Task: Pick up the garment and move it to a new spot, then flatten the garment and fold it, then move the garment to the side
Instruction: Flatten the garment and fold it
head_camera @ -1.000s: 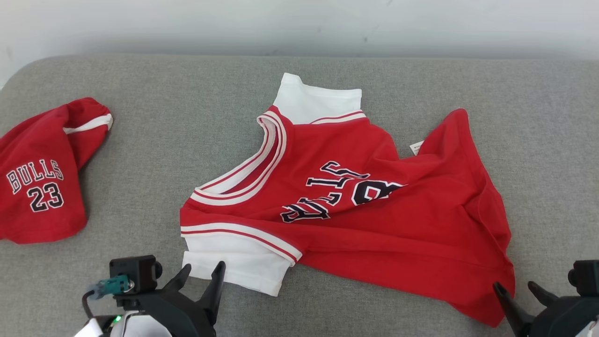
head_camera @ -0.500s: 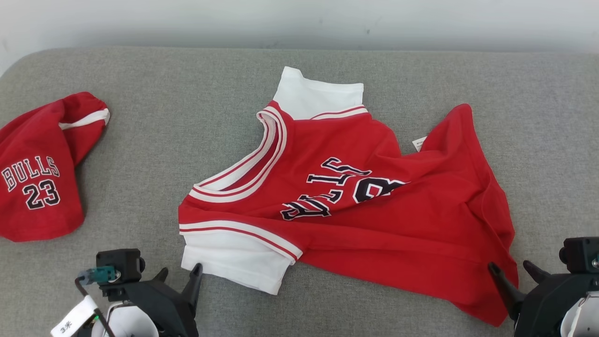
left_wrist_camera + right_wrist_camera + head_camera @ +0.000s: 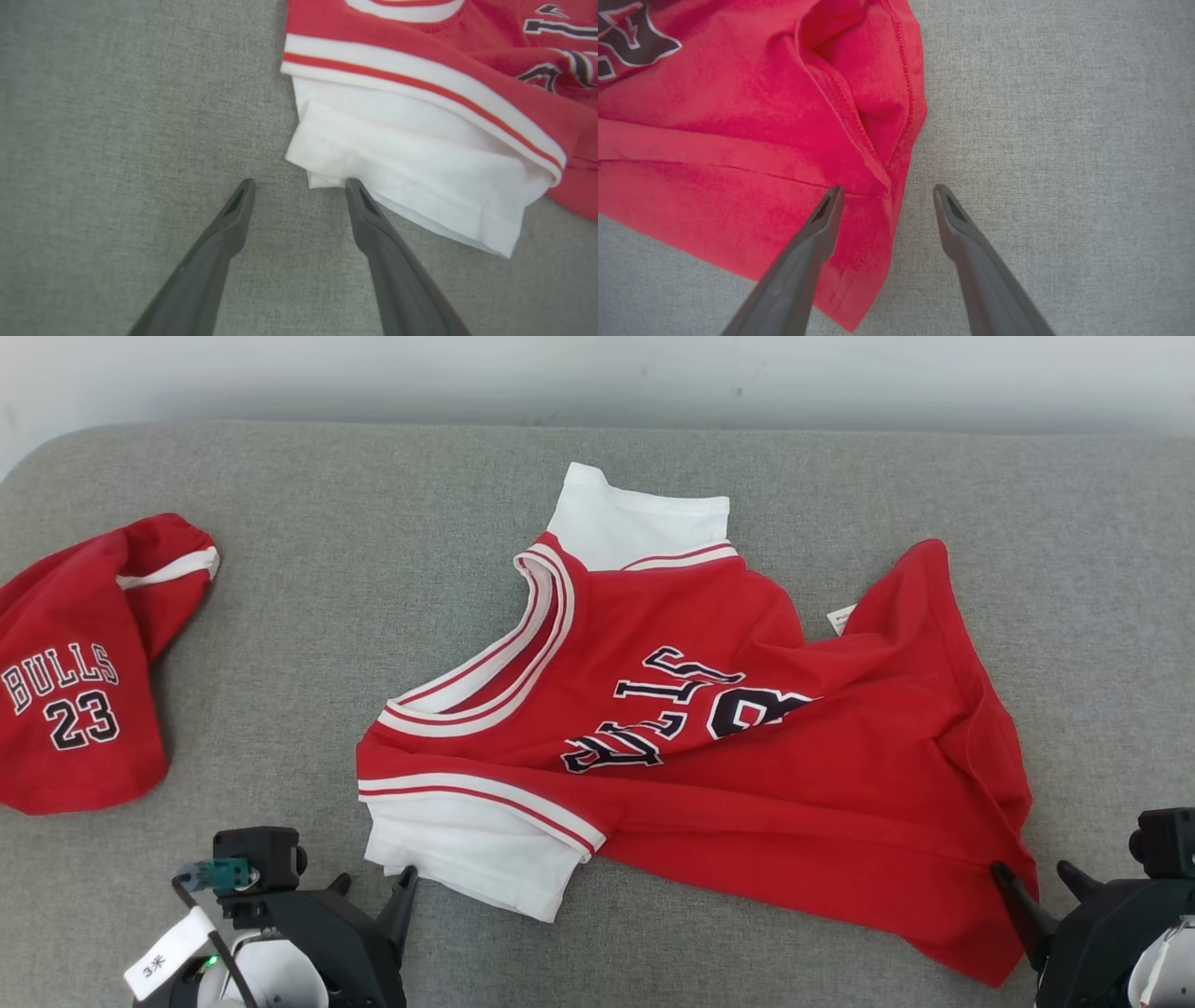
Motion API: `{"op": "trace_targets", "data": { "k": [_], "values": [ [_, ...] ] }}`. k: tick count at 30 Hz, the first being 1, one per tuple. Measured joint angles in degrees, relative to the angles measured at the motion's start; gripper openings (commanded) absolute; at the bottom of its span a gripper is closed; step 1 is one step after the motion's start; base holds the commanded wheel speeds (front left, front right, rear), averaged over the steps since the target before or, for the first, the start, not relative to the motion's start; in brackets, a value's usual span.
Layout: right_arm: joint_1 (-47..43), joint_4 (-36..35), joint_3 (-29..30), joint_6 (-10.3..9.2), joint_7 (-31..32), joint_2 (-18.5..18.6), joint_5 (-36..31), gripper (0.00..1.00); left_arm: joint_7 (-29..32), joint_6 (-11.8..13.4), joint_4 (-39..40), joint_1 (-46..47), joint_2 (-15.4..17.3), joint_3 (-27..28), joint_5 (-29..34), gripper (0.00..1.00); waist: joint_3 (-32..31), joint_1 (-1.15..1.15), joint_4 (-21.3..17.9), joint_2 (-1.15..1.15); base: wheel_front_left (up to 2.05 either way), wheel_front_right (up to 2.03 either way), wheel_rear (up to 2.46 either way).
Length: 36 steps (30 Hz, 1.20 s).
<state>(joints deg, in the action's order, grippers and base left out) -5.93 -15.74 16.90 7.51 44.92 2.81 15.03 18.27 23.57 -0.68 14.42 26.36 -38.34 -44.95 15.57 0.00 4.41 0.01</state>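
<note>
The red garment [image 3: 747, 784] lies rumpled in the middle of the grey woven cushion [image 3: 280, 616]. The left gripper [image 3: 299, 184], spread, perhaps touches its white sleeve [image 3: 411, 186]; the right wrist view shows the right gripper [image 3: 887, 189] spread astride a stitched, folded hem [image 3: 859, 126].

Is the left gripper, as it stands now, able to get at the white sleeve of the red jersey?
Probably yes. The left gripper is open, with one fingertip right at the corner of the white sleeve, and nothing lies between them on the grey cushion.
</note>
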Motion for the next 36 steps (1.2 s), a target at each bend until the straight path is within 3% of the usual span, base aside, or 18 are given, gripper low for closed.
{"op": "trace_targets", "data": {
  "k": [2, 3, 4, 6, 8, 17, 25, 28, 29, 31, 32, 33, 34, 35, 36],
  "values": [
    [0.02, 0.35, 0.0, 0.0, -0.03, -0.01, 0.05, 0.88, -0.15, -0.41, -0.31, 0.07, -0.08, -0.03, -0.12, 1.0, -0.02, 0.0, -0.08, 0.0, 0.0, 0.0, 0.0],
    [0.09, 0.58, 0.01, 0.0, -0.07, -0.02, 0.24, 0.67, -0.15, -0.47, -0.46, 0.14, -0.09, -0.05, -0.16, 1.0, -0.02, 0.0, -0.11, 0.0, 0.0, 0.0, 0.0],
    [0.16, 0.86, 0.03, 0.0, -0.12, -0.01, 0.29, 0.62, -0.13, -0.8, -0.6, 0.26, -0.12, -0.13, -0.25, 1.0, 0.0, 0.0, -0.12, 0.0, 0.0, 0.0, 0.0],
    [0.41, 1.4, 0.05, 0.0, -0.25, -0.01, 0.33, 0.6, 0.04, -1.12, -0.94, 0.57, -0.19, -0.31, -0.4, 1.0, 0.01, 0.0, -0.11, 0.0, 0.0, 0.0, 0.0],
    [0.7, 1.91, -0.05, 0.0, -0.41, -0.02, 0.45, 0.47, 0.19, -1.47, -1.35, 0.99, -0.19, -0.4, -0.4, 1.0, 0.06, 0.0, -0.1, 0.0, 0.0, 0.0, 0.0],
    [1.33, 3.01, -0.88, 0.0, -0.73, -0.01, 0.59, 0.48, -0.45, -2.42, -3.22, 2.62, 1.03, 0.64, -0.6, 1.0, 0.16, 0.0, -0.02, 0.0, 0.0, 0.0, 0.0],
    [1.32, 3.0, -1.1, 0.0, -0.63, -0.01, 0.74, 0.49, 2.3, -5.94, -2.22, 3.52, 2.33, -0.13, -2.48, 1.0, 0.33, 0.0, 0.08, 0.0, 0.0, 0.0, 0.0],
    [1.34, 3.03, -1.34, 0.0, -0.63, -0.01, 0.77, 0.37, 2.35, -6.02, -2.45, 4.22, 1.81, -0.27, -2.52, 1.0, 0.51, 0.0, 0.01, 0.0, 0.0, 0.0, 0.0],
    [1.38, 3.05, -1.49, 0.0, -0.62, -0.01, 0.78, 0.32, 2.36, -6.36, -2.64, 4.58, 1.78, -0.4, -2.52, 0.97, 0.58, 0.0, -0.06, 0.0, 0.0, 0.0, 0.0],
    [1.54, 3.11, -1.6, 0.0, -0.6, -0.01, 0.84, 0.13, 2.34, -6.71, -3.03, 4.95, 1.69, -0.38, -2.56, 0.75, 0.68, 0.0, -0.22, 0.0, 0.0, 0.0, 0.0],
    [1.58, 3.13, -1.62, 0.0, -0.6, -0.01, 0.84, 0.13, 2.29, -6.95, -3.23, 5.06, 1.71, -0.43, -2.53, 0.71, 0.73, 0.0, -0.28, 0.0, 0.0, 0.0, 0.0],
    [1.59, 3.14, -1.63, 0.0, -0.6, -0.01, 0.84, 0.11, 2.07, -7.03, -3.36, 5.24, 1.69, -0.42, -2.52, 0.6, 0.79, 0.0, -0.34, 0.0, 0.0, 0.0, 0.0],
    [1.6, 3.18, -1.62, 0.0, -0.6, -0.01, 0.84, 0.11, 2.02, -7.22, -3.44, 5.5, 1.66, -0.42, -2.52, 0.6, 0.84, 0.0, -0.38, 0.0, 0.0, 0.0, 0.0],
    [1.6, 3.22, -1.6, 0.0, -0.6, -0.01, 0.84, 0.01, 2.05, -7.44, -3.54, 5.74, 1.65, -0.57, -2.52, 0.47, 0.86, 0.0, -0.4, 0.0, 0.0, 0.0, 0.0],
    [1.6, 3.28, -1.6, 0.0, -0.6, -0.01, 0.84, 0.0, 2.13, -7.46, -3.56, 5.82, 1.62, -0.65, -2.52, 0.4, 0.87, 0.0, -0.41, 0.0, 0.0, 0.0, 0.0]
  ]
}}
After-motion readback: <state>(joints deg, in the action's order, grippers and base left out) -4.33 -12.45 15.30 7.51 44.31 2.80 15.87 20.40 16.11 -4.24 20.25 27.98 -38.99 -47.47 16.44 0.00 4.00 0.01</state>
